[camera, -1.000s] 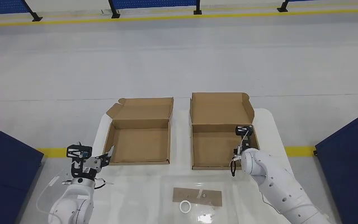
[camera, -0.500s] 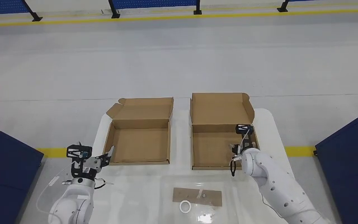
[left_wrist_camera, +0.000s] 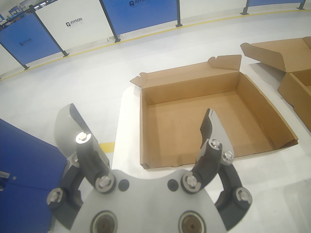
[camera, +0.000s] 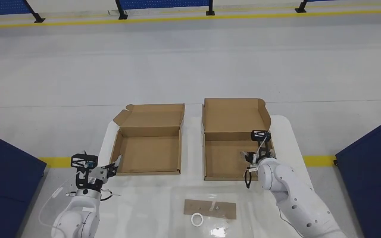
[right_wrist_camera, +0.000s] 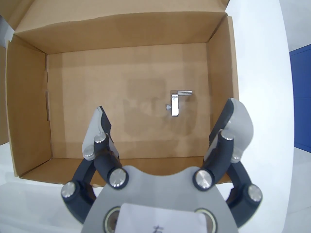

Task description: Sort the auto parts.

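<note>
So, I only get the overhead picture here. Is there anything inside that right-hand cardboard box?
Observer: Yes. The right wrist view shows one small silver metal part lying on the floor of the right box.
Operator: Is the claw gripping it?
Observer: No. The right gripper is open over the box, not touching the part.
Operator: And the other claw?
Observer: The left gripper is open too, with nothing between its fingers, facing the left box.
</note>
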{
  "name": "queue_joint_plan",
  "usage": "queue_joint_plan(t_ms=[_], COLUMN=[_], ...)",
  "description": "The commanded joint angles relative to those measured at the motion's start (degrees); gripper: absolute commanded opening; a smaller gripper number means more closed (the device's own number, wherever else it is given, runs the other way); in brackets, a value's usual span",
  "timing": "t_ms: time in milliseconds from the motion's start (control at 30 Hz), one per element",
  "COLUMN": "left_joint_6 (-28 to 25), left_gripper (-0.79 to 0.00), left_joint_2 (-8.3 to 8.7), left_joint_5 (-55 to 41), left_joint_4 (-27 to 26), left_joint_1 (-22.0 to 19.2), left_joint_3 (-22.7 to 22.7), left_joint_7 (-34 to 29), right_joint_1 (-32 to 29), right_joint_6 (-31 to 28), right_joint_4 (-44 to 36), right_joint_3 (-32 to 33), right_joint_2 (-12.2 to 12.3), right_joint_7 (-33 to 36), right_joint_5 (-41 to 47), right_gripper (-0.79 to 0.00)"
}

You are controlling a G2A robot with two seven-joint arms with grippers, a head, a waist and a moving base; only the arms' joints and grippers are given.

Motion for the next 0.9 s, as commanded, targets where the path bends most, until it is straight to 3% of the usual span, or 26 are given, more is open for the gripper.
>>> queue_joint_plan(t_ms=[0,233,567,867], left_joint_6=[0.0,0.0,0.0,0.0], left_gripper=[0.000,0.000,0.000,0.000], left_joint_2=[0.00,0.00,0.00,0.00], left_joint_5=[0.0,0.0,0.0,0.0], left_joint_4=[0.0,0.0,0.0,0.0], left_joint_1=[0.0,0.0,0.0,0.0], left_joint_3=[0.0,0.0,0.0,0.0], left_joint_7=[0.0,0.0,0.0,0.0], right_joint_1=[0.0,-3.3,-7.6,-9.8], right_joint_6=[-0.5,-15.9,-35.0,-49.2], right_joint_4=[-0.4,-5.8,-12.4,-16.3], right_joint_3=[0.0,6.4,13.4,15.8], right_joint_2=[0.0,0.5,1.8,2.9], right_joint_7=[-0.4,-2.0,4.1,11.3], right_joint_5=[0.3,12.3,24.7,30.0], right_gripper=[0.000,0.000,0.000,0.000])
